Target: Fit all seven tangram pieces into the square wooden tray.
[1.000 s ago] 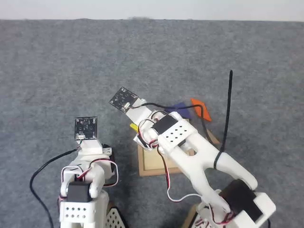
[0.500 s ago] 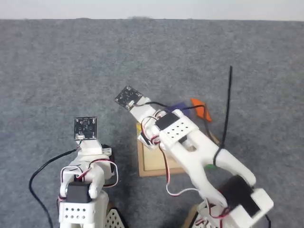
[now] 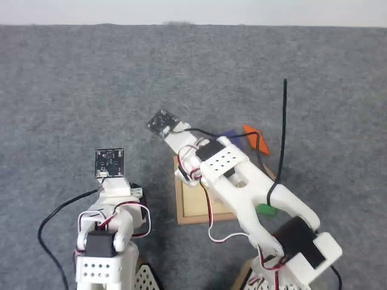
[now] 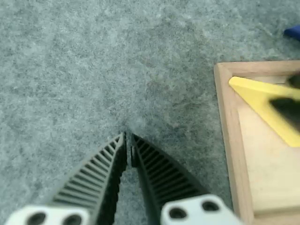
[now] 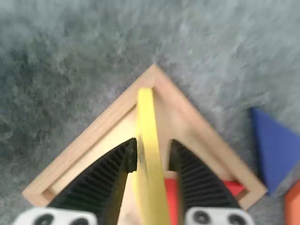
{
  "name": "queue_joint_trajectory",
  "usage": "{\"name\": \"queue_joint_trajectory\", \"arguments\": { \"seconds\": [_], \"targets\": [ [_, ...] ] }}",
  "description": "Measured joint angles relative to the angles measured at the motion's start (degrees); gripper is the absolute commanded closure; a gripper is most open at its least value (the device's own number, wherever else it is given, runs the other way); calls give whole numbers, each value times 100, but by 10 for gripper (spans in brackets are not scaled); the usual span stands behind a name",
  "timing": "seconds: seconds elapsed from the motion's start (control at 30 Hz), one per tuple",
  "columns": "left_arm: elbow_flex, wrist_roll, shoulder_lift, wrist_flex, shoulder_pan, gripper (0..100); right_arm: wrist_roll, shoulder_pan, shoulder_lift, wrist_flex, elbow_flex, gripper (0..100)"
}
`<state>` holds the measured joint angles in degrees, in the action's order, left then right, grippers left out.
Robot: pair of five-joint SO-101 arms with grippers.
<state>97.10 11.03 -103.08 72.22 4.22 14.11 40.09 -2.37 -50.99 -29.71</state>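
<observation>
Square wooden tray [image 3: 180, 208], one, light wood with raised rim, on a grey carpeted table [image 3: 91, 78]; the right arm reaches over it. Yellow piece [image 5: 147, 140], one, triangular, tilted on edge between the two opening fingers of the right gripper [image 5: 152, 146], its pointed end inside the tray's corner, close to the rim. Red piece [image 5: 174, 191], one, flat on the tray floor just behind the yellow piece. Blue piece [image 5: 276, 145], one, on the carpet outside the tray, near its rim. Orange piece [image 3: 255, 139], one, outside the tray, just beside the blue piece on its side away from the tray. Green piece [image 3: 265, 209], one, at the tray's side beneath the right arm; inside or outside the rim cannot be told. Left gripper [image 4: 127, 138], fingers closed tip to tip with nothing between them, over bare carpet beside the tray, apart from its rim.
</observation>
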Motion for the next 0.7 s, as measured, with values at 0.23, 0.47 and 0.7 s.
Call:
{"name": "queue_joint_trajectory", "arguments": {
  "seconds": [0.23, 0.47, 0.7],
  "targets": [
    [0, 0, 0, 0, 0, 987, 0, -527, 35, 105, 193, 793],
    [0, 0, 0, 0, 0, 987, 0, -782, -1116, -114, -308, 794],
    [0, 0, 0, 0, 0, 987, 18, -791, -2593, 18, -2338, 981]
  ]
}}
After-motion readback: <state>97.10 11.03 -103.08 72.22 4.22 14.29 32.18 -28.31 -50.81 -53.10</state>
